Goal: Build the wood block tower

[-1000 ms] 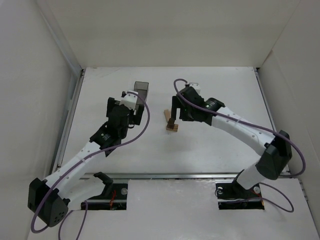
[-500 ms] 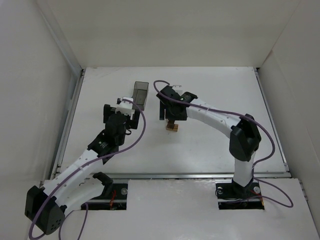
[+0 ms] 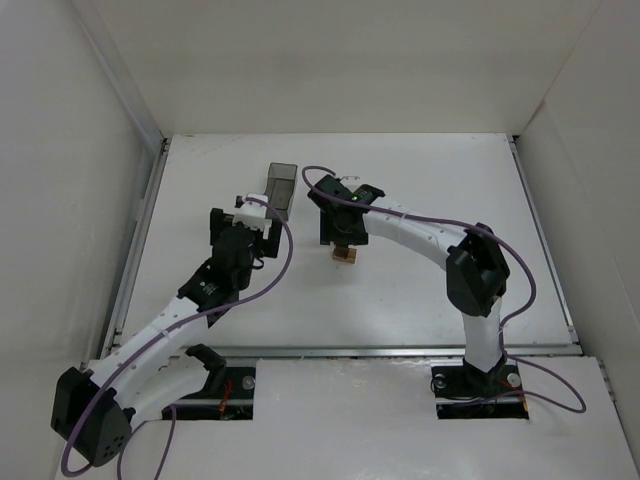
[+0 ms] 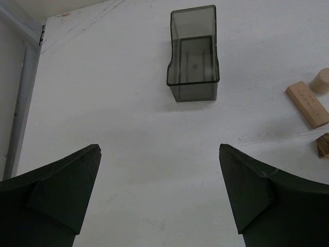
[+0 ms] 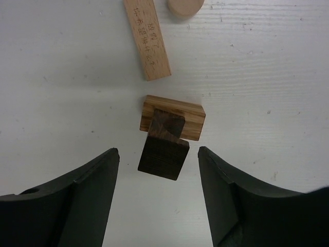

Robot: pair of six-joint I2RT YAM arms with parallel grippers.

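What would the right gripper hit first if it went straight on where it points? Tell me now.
Most likely the dark block, which rests on a light block between the open fingers of the right gripper. How far off it is remains unclear.

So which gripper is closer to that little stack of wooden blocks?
Right. The right gripper hangs over the stack, straddling its dark top block; the left gripper is off to the side, facing the grey bin.

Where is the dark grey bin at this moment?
The grey bin sits left of centre in the top view, just beyond the left fingers and to the left of the wood blocks.
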